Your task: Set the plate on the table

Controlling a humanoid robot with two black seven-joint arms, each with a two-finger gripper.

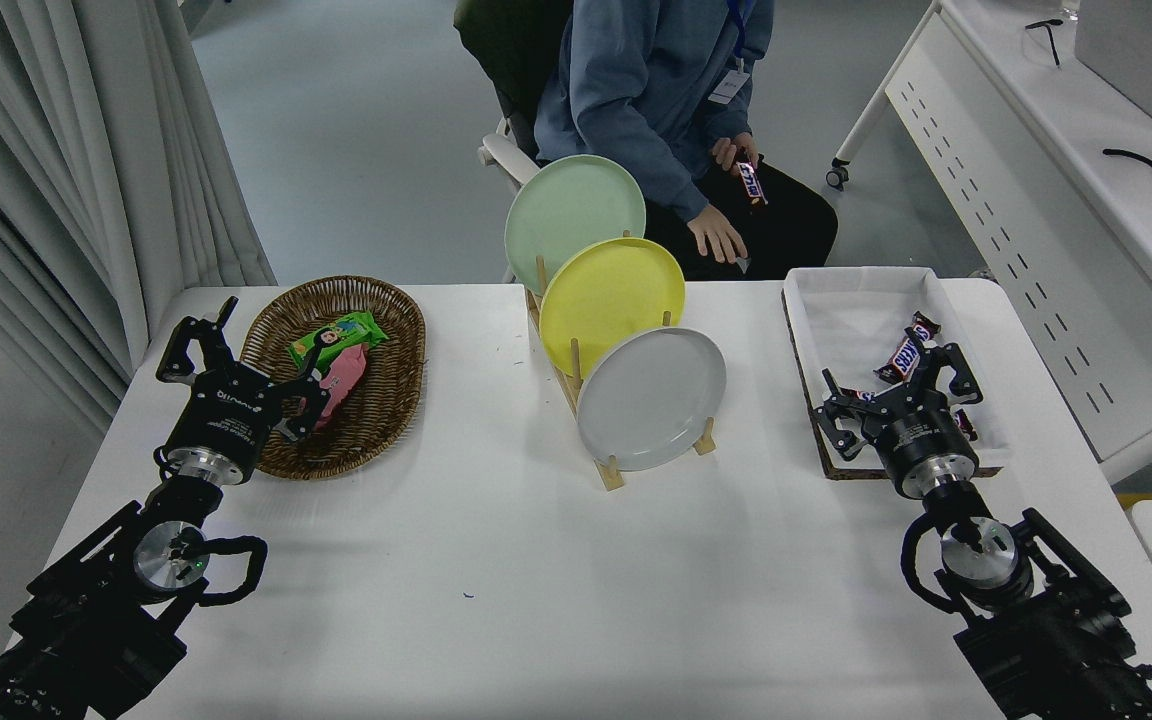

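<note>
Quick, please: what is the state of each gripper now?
Left gripper: open, holding nothing, above the wicker basket.
Right gripper: open, holding nothing, above the white tray.

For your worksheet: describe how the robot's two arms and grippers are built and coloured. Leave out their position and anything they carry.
Both arms are black and blocky, with round silver metal joints. The left gripper and right gripper are black, with thin linked fingers on a round black body that sits on a silver ring. The left one bears small white print, too small to read. A black cable loops beside each wrist.
</note>
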